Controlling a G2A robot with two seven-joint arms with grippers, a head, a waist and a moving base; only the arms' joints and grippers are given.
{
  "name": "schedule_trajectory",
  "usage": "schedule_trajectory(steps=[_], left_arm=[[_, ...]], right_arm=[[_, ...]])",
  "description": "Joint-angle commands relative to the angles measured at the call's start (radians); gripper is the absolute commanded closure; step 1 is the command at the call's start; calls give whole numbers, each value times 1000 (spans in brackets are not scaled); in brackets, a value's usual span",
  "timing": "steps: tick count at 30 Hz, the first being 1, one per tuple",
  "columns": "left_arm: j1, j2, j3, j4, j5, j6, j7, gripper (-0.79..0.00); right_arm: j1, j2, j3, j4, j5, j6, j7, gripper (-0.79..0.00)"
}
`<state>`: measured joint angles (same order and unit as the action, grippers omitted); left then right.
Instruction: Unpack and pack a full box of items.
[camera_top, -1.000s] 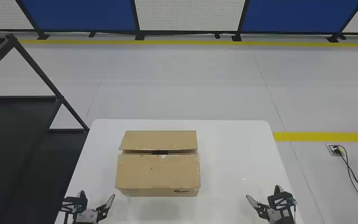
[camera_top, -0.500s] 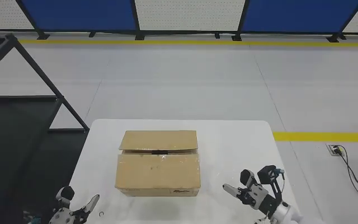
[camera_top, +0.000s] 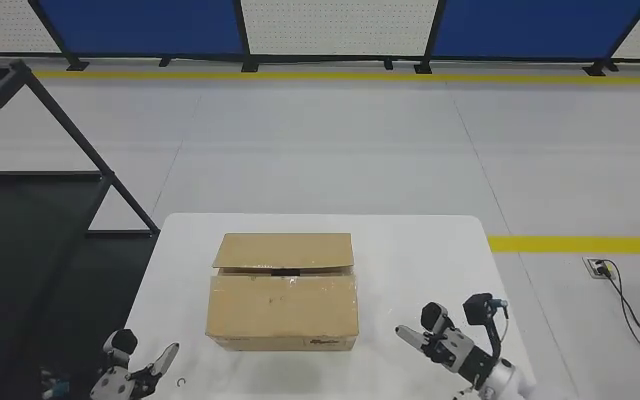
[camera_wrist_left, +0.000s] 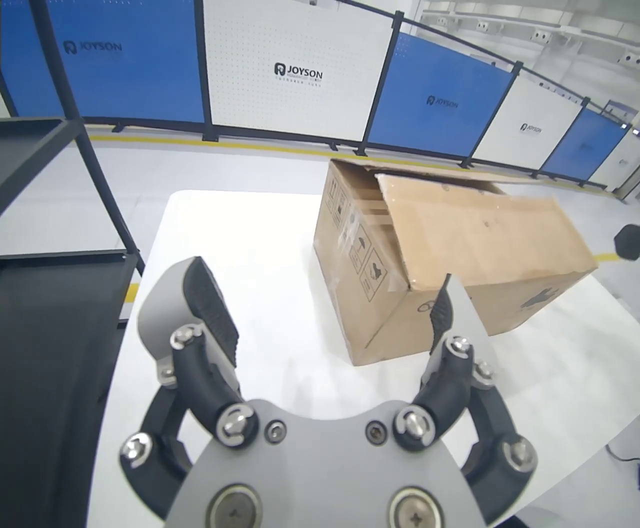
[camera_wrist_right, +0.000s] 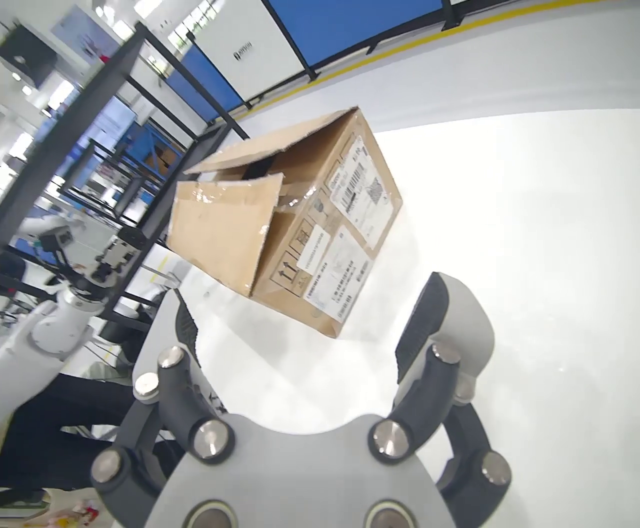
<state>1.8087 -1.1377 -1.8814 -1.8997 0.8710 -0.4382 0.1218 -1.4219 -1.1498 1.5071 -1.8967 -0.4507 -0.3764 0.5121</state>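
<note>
Top view: box (camera_top: 283, 292) is sitting long-axis crosswise on surface (camera_top: 420, 260), between left end effector (camera_top: 147, 352) and right end effector (camera_top: 418, 326), both gaping empty.

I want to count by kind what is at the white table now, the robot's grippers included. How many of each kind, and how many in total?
cardboard box: 1
grippers, both open: 2 (left gripper, right gripper)
total: 3
</note>
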Motion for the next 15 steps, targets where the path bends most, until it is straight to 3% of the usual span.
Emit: schedule_trajectory(steps=[1,10,13,15], left_arm=[[-26,3,-19,-3,-65,-7,-54,-785],[-154,26,-72,36,-419,-95,-374,-785],[-184,35,-85,44,-531,-86,-497,-785],[-184,35,-85,44,-531,-86,-497,-785]], right_arm=[[46,-3,-37,29,75,-12,21,-785],[342,-24,-154,299,446,-39,154,-785],[408,-28,-188,366,475,-38,195,-785],[408,-28,-188,366,475,-38,195,-785]])
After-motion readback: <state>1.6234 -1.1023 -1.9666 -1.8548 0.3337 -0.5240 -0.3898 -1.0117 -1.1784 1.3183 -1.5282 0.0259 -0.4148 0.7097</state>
